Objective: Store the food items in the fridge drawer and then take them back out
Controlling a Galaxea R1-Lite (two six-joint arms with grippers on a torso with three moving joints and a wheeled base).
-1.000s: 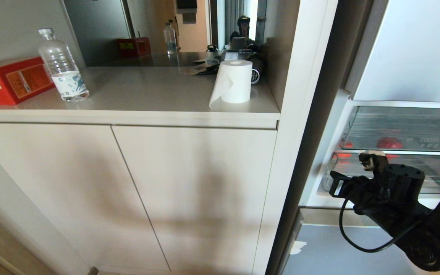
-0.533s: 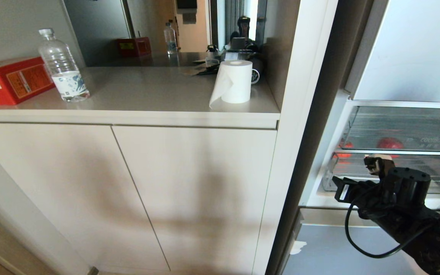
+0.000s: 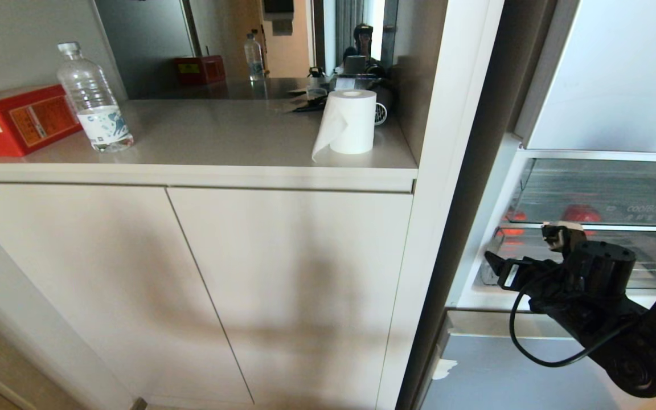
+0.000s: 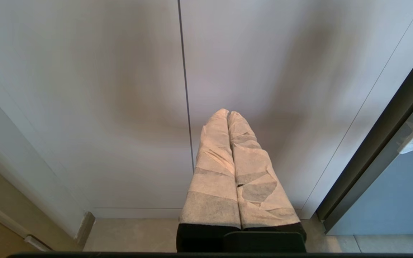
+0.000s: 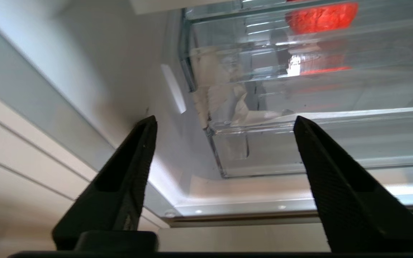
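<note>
The food item [image 5: 321, 17], a red-orange rounded piece, was seen lying inside the fridge drawer [image 5: 264, 71], behind its clear front wall; in the head view it showed as a red shape [image 3: 581, 213] through the plastic, with a smaller red patch further toward the drawer's left end that could have been a reflection or a second piece, which could not be told. The drawer appeared pushed in, its front wall in line with the fridge opening, so the storing half of the task was judged done and the taking-out half not yet begun. A second clear bin [image 5: 299, 150] with a pale strip along its edge sat directly below the drawer; nothing could be made out in it beyond reflections. The right gripper [image 5: 224, 125] was held just in front of the fridge, level with the two bins, its black fingers [image 5: 131, 161] spread wide apart with nothing between them; this placement was judged to suit a reach for the drawer's front edge. The right arm was seen in the head view low in front of the open fridge compartment. The left gripper [image 4: 228, 118] was parked in front of the cabinet doors [image 4: 84, 107], its wrapped fingers pressed together and holding nothing. On the counter [image 3: 220, 136] to the left of the fridge stood a paper roll [image 3: 351, 121], a water bottle [image 3: 91, 99] and a red box [image 3: 15, 119], none of them concerned in the work.
</note>
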